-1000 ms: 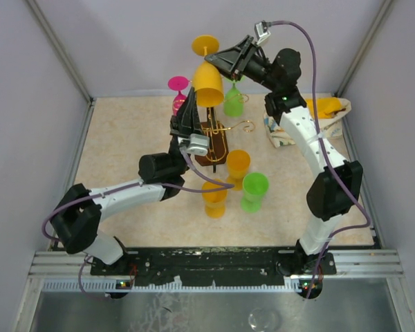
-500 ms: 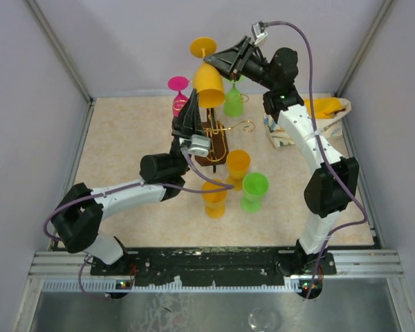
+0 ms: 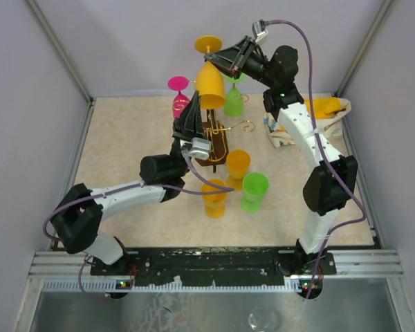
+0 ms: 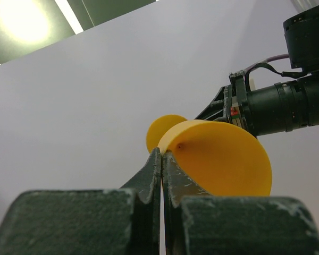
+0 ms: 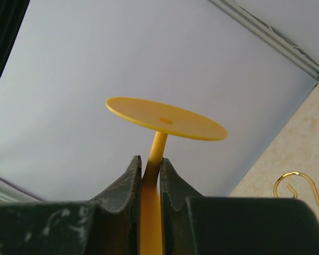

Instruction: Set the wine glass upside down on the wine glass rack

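Our right tool (image 5: 150,164) pinches the thin stem of the orange plastic wine glass (image 5: 166,119) just under its flat foot. The glass therefore hangs foot up and bowl down, the way it must meet the rack. Our left tool (image 4: 161,154) is pressed together on the thin rim of the bowl. Beneath both stands the gold wire wine glass rack (image 3: 219,144) on its dark wooden base, on the beige table (image 3: 124,138). The glass is in the air above the rack, not yet hung. We judge the stem must next slide between the curled arms.
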You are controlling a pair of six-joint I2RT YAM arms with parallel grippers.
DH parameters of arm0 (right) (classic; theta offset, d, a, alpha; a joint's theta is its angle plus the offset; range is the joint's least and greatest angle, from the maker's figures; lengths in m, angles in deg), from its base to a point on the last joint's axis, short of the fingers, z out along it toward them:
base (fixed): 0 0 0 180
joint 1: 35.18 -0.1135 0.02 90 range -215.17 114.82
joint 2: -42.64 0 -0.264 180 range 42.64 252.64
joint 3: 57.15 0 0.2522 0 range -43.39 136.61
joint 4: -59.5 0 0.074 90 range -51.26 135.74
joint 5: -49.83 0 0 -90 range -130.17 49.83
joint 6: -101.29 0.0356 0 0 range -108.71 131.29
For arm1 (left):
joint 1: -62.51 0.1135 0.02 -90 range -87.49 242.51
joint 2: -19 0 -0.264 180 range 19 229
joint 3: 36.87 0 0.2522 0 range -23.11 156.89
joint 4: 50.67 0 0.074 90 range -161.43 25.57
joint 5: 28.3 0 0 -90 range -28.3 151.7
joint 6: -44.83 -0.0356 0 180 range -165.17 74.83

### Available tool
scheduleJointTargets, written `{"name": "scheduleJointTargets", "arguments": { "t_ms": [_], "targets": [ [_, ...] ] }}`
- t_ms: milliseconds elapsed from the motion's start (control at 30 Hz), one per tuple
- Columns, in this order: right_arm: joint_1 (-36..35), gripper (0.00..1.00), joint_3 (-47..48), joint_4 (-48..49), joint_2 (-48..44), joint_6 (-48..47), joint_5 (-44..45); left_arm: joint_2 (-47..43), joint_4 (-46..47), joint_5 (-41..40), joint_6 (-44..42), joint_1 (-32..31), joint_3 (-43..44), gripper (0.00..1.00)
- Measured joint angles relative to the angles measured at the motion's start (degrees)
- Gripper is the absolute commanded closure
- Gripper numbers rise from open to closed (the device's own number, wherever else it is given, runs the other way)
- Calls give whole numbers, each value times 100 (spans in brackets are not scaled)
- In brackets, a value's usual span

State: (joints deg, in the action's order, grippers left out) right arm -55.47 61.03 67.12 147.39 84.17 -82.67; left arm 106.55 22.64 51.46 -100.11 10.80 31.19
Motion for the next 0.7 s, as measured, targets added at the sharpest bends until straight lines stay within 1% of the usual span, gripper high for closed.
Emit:
{"name": "scheduleJointTargets", "arguments": {
  "t_ms": [33, 67, 133, 167, 267, 400, 567, 667, 700],
  "targets": [
    [9, 100, 26, -13, 0, 57, 22, 2, -7, 0, -4, -7, 0, 100],
    [15, 100, 50, -17, 0, 109, 52, 9, -4, 0, -4, -7, 0, 100],
    [20, 100, 107, -11, 2, 164, 87, 22, -4, -7, -4, -7, -2, 93],
    [20, 100, 120, 7, 0, 173, 105, 31, -4, -9, -2, -7, -2, 87],
    [20, 100, 146, 2, 2, 133, 125, 46, -7, -59, 26, -7, -2, 64],
    [-11, 100, 302, -249, 15, -229, 59, 52, -7, -201, 101, -7, -24, 38],
    [-9, 100, 1176, -1056, 225, -1217, 107, 33, -4, -435, 109, -7, -216, 13],
    [46, 100, 1731, -1561, 334, -1797, 269, -4, -4, -651, 127, -7, -402, 2],
    [70, 100, 1840, -1674, 348, -1943, 330, -28, -4, -756, 136, -7, -472, 1]
  ]
}}
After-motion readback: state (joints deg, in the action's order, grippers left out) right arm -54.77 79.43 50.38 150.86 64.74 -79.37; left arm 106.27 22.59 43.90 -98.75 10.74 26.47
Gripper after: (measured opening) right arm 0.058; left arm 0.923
